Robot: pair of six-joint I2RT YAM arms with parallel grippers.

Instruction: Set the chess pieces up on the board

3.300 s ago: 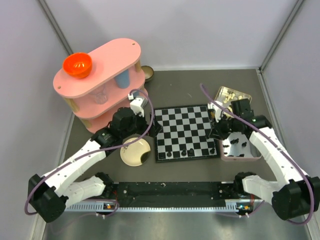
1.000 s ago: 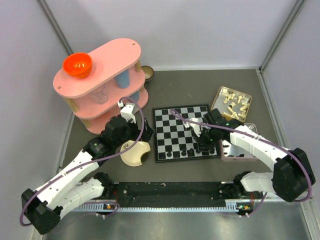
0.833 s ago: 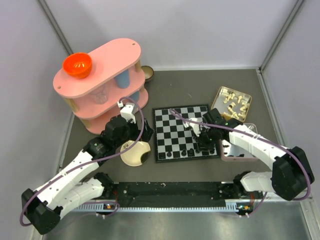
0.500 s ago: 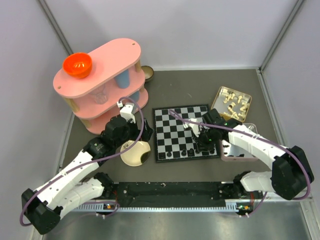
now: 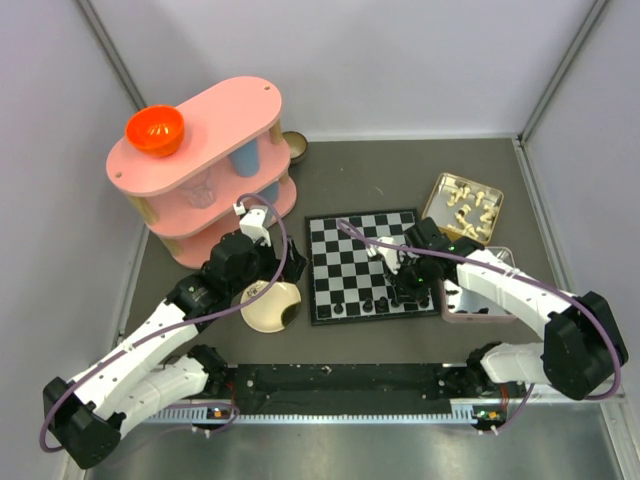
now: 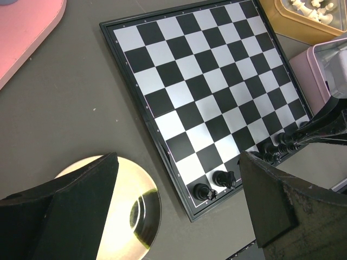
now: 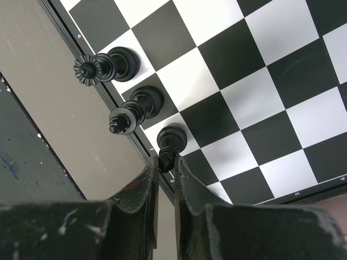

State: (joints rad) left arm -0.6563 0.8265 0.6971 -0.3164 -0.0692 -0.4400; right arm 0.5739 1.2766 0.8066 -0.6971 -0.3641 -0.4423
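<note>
Small glossy black chess pieces (image 7: 130, 108) along board (image 7: 255, 81) edge, nearest one's head in the closed right hand (image 7: 165, 162); left hand (image 6: 179, 179) wide, empty.

Robotics laboratory test cell: plain pale panel walls (image 5: 400, 60) enclose a grey table (image 5: 370, 165); left arm (image 5: 150, 335) and right arm (image 5: 510, 290) bolted beside a black rail (image 5: 350, 385); assorted props: pink shelf (image 5: 200, 130), board (image 5: 350, 250).

Bright even light, soft shadows, wrist-view foregrounds slightly blurred

pink shelf (image 5: 215, 130), orange bowl (image 5: 154, 130); cream plate (image 5: 262, 314)
</note>
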